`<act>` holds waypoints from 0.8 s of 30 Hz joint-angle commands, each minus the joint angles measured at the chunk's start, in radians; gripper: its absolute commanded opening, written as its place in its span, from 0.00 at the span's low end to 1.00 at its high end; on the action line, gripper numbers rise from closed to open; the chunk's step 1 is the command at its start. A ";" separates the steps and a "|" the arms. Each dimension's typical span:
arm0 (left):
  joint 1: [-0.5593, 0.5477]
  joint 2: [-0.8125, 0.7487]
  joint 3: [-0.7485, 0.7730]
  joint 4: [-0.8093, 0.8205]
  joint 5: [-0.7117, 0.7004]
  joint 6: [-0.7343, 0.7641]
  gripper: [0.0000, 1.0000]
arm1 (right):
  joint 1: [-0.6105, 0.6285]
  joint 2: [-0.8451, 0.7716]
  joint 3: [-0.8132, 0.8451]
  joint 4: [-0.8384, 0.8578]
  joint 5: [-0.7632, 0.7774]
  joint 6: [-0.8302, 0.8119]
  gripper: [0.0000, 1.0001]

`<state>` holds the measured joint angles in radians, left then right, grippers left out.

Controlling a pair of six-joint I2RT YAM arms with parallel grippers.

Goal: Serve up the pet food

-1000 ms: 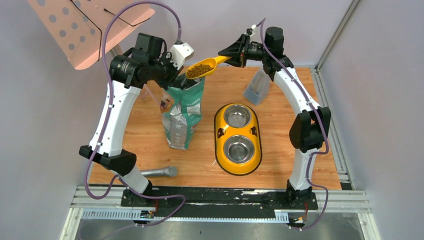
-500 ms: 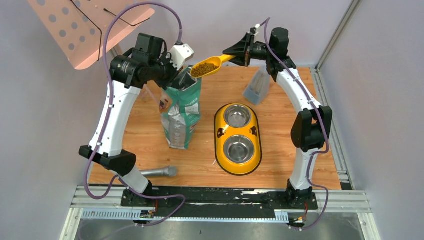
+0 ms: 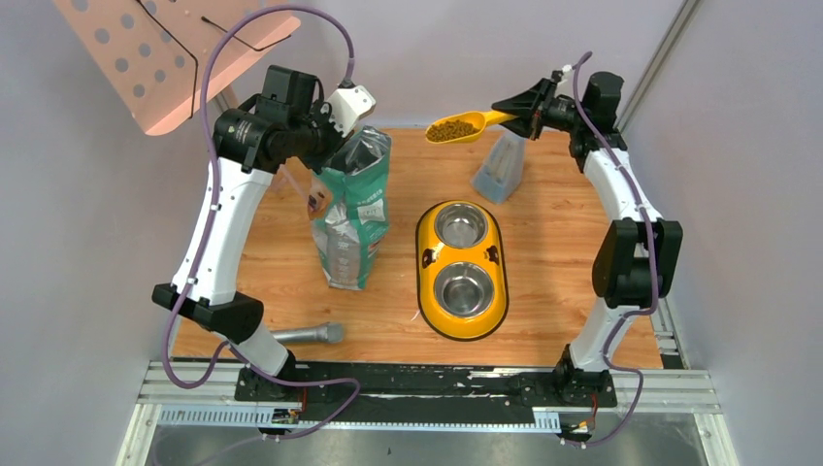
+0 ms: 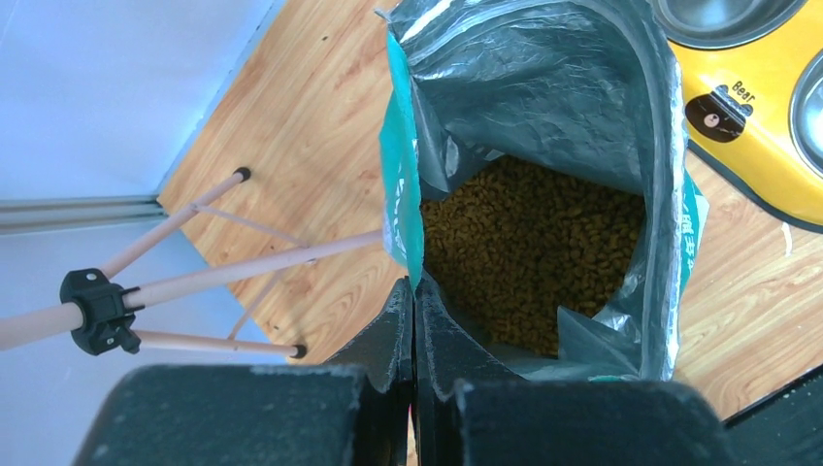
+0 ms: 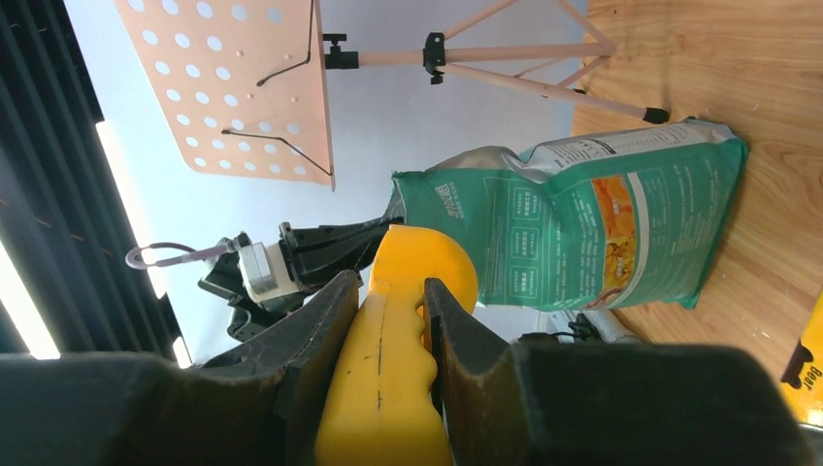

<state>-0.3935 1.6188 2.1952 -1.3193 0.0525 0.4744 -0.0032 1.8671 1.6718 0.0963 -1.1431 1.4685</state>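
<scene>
A: Where's the pet food (image 3: 448,130)?
B: A heap sits in the yellow scoop (image 3: 476,120), held high at the far side, right of the bag (image 3: 351,209) and beyond the yellow feeder (image 3: 464,254). More lies down inside the bag.
A: Who's holding the scoop?
B: The right gripper (image 3: 512,115), fingers clamped on its handle.
A: And the left gripper (image 4: 412,296)?
B: Pressed together, pinching the upright bag's open rim.

The word "Bear" stands in dark letters on the yellow feeder (image 4: 767,170), just beside a round dark emblem (image 4: 711,115), seen from my left wrist camera. The green-and-silver bag (image 5: 573,228), left of the feeder toward the tabletop's far edge, carries white print and panels too small for me to read.
</scene>
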 commanded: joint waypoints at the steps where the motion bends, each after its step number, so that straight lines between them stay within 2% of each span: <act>1: -0.001 0.004 0.041 0.091 -0.030 0.037 0.00 | -0.054 -0.102 -0.069 0.126 -0.049 0.001 0.00; 8: -0.002 0.046 0.103 0.068 -0.003 0.038 0.00 | -0.147 -0.154 -0.293 0.382 -0.069 0.057 0.00; 13: -0.002 0.044 0.098 0.064 -0.002 0.050 0.00 | -0.209 -0.190 -0.475 0.636 -0.088 0.093 0.00; 17: -0.002 0.040 0.081 0.074 0.005 0.049 0.00 | -0.238 -0.224 -0.621 0.770 -0.075 0.114 0.00; 20: -0.002 0.036 0.079 0.076 0.014 0.044 0.00 | -0.258 -0.244 -0.721 0.809 -0.063 0.089 0.00; 24: -0.001 0.024 0.064 0.083 0.020 0.046 0.00 | -0.276 -0.268 -0.793 0.753 -0.059 -0.018 0.00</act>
<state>-0.3935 1.6718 2.2482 -1.3216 0.0654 0.4820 -0.2646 1.6634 0.9234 0.7746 -1.2079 1.5383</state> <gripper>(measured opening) 0.006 0.291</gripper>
